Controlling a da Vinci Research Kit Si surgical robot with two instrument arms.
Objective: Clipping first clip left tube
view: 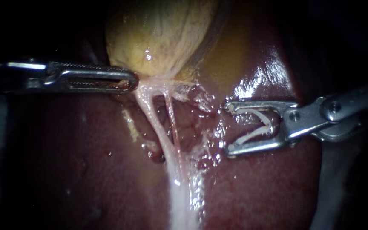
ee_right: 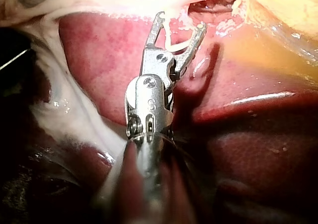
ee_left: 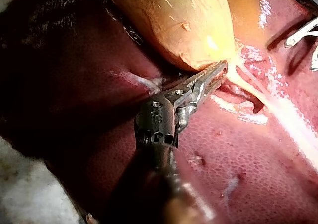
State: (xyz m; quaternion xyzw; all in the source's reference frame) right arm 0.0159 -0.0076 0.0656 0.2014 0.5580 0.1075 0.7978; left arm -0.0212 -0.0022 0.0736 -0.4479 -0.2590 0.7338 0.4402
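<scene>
At the narrow lower end of the gallbladder (view: 158, 34), the hand of my left instrument (view: 132, 81) comes in from the left. Its two long jaws are pressed together, pinching the pale tissue where the gallbladder tapers off. The left wrist view shows the same: the left instrument (ee_left: 222, 67) has its jaws closed at the base of the gallbladder (ee_left: 174, 20).

From that spot the left tube (view: 152, 115) runs nearer over the liver (view: 86, 170), a whitish strand. A thinner tube (view: 172, 123) lies just to its right.

My right instrument (view: 229, 127) enters from the right. The jaws of its hand are spread wide and carry a white clip (view: 248, 111), which lies open between them with a leg along each jaw. This hand sits to the right of both tubes, apart from them, with the thinner tube between it and the left tube. Neither jaw is around the left tube. In the right wrist view the tubes lie ahead of the right instrument (ee_right: 180, 21) and its clip (ee_right: 176, 47).
</scene>
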